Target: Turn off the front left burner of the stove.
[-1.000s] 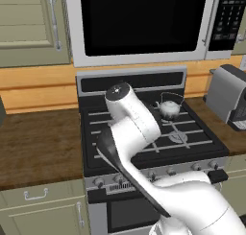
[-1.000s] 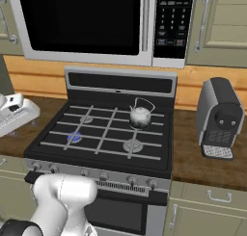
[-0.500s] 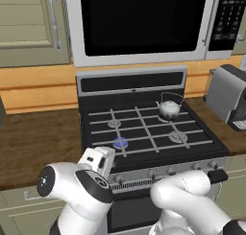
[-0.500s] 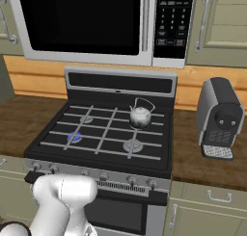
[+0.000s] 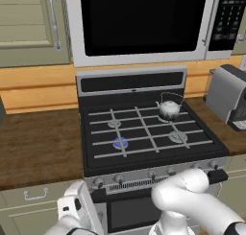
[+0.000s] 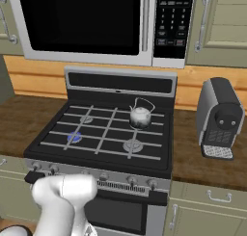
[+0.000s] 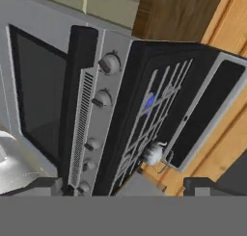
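Front left burner (image 5: 120,142) blue-centred; arm folded low before stove (image 5: 144,133), pincer seemingly bottom-left

Black-topped stove (image 5: 144,155) with 4 burners under grey wire grates, silver trim, row of small front knobs, black back panel, front left burner (image 5: 120,142) a small silver-grey ring with blue-tinted centre, apparently lit, crossed by thin grate bars.
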